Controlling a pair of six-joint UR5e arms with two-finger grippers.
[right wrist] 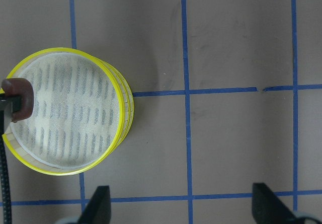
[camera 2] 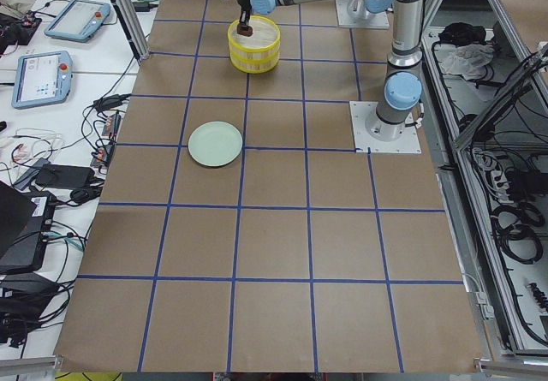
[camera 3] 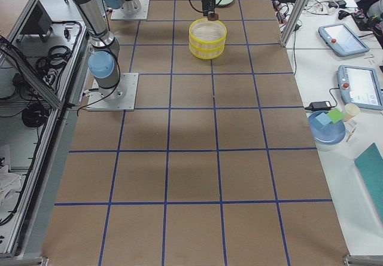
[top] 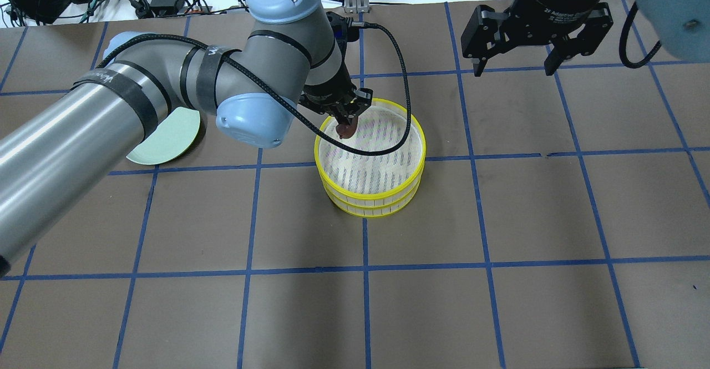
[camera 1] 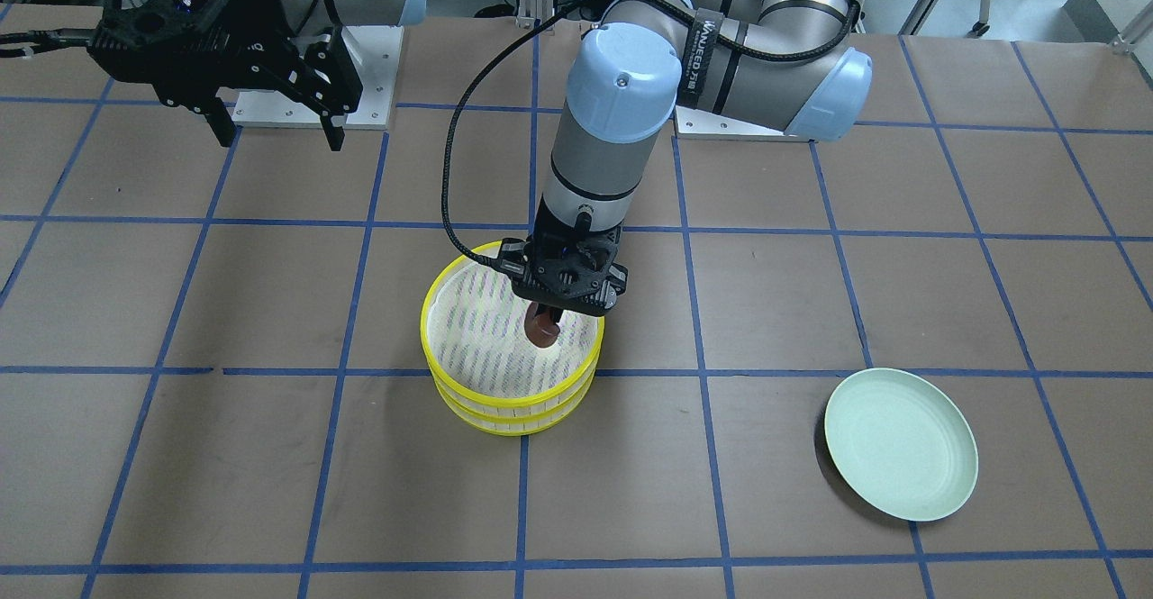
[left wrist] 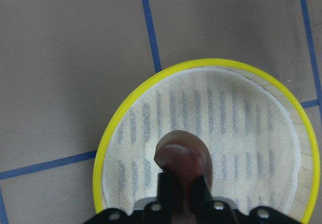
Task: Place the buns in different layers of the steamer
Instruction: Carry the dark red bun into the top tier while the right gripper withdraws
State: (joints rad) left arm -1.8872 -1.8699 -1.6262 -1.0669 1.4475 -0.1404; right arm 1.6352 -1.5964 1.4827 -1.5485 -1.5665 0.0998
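Note:
The two steamer layers [camera 1: 512, 374] stand stacked, the upper tray [top: 370, 152] on the lower one [top: 371, 205]. My left gripper [camera 1: 543, 327] is shut on the dark reddish-brown bun [camera 1: 541, 331] and holds it well above the upper tray. The bun also shows in the overhead view [top: 345, 130], the left wrist view [left wrist: 181, 156] and the right wrist view [right wrist: 17, 95]. The cream-white bun is out of view. My right gripper [top: 515, 69] is open and empty, raised at the back of the table, away from the stack.
The pale green plate [camera 1: 901, 444] lies bare on the robot's left of the steamer; in the overhead view [top: 166, 141] my left arm partly covers it. Brown table paper with blue tape lines surrounds the stack.

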